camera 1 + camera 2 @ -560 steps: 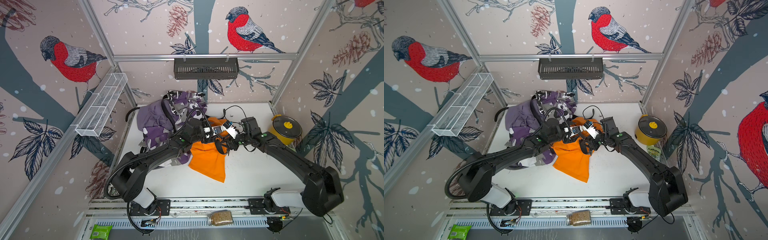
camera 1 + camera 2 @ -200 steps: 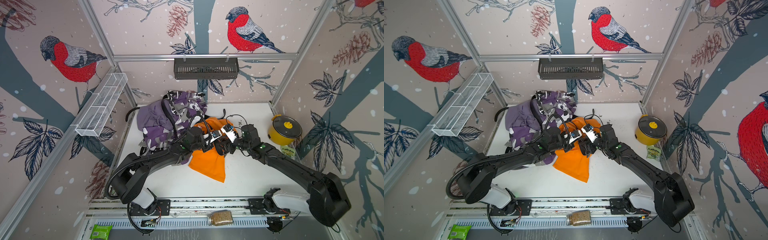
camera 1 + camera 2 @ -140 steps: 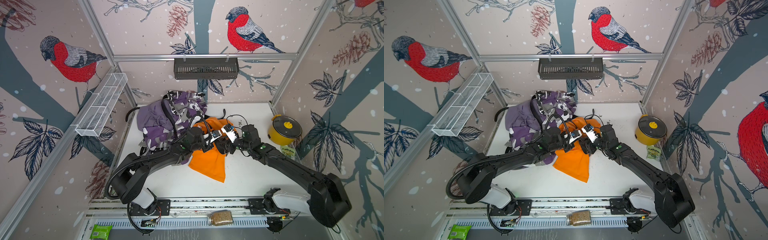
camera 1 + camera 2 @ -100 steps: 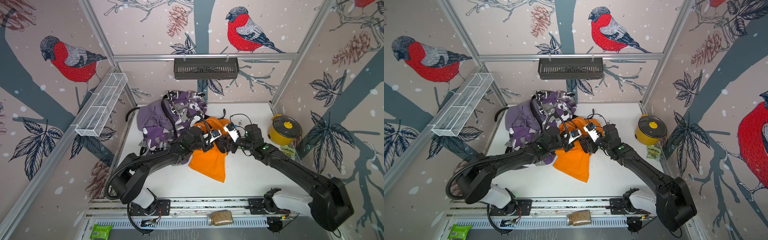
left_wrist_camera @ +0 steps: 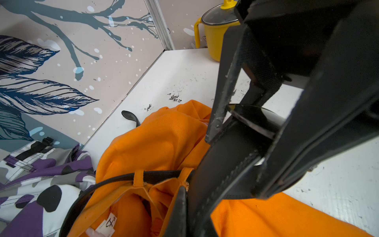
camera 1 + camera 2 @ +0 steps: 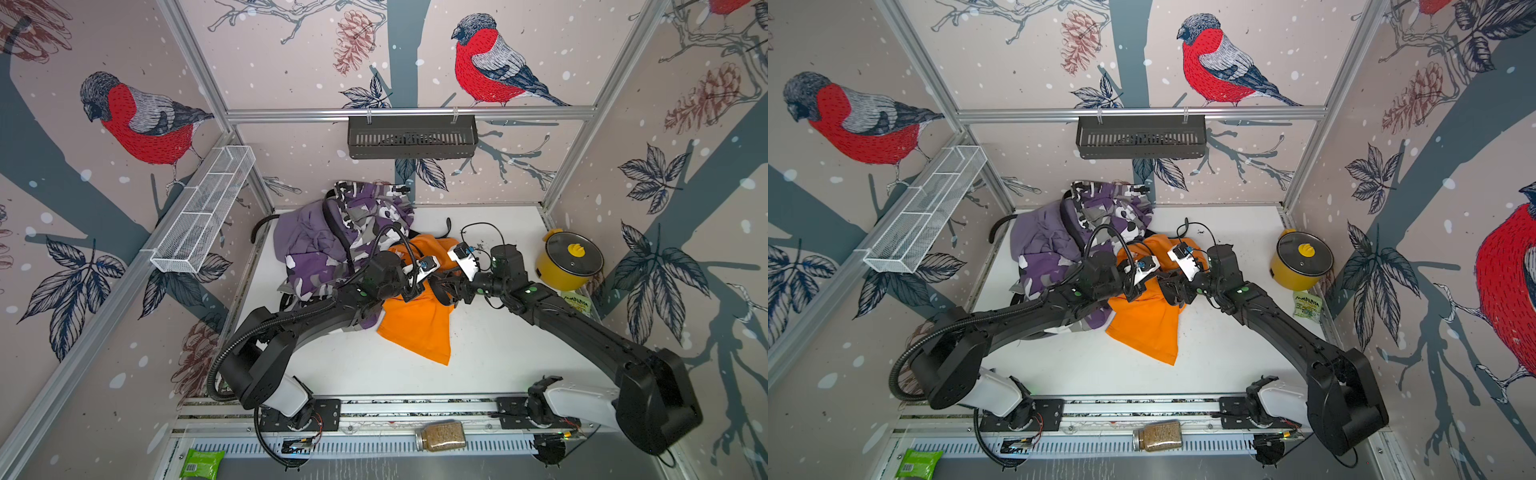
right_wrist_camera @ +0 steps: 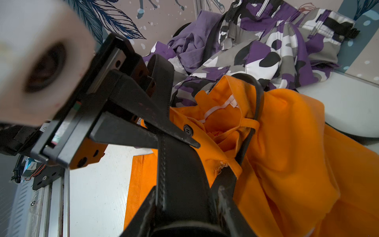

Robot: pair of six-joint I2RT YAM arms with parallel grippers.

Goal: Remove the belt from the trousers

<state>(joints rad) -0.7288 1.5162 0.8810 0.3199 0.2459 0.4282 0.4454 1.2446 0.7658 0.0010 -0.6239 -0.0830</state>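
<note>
The belt (image 7: 176, 164) is clamped by the left pincer (image 7: 178, 143) and gripped by the right pincer (image 7: 186, 189); its remainder is partly hidden under loops of the orange trousers (image 7: 287, 153).

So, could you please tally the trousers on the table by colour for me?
Lilac-purple trousers: 1
Camouflage trousers: 1
Orange trousers: 1
Total: 3
</note>
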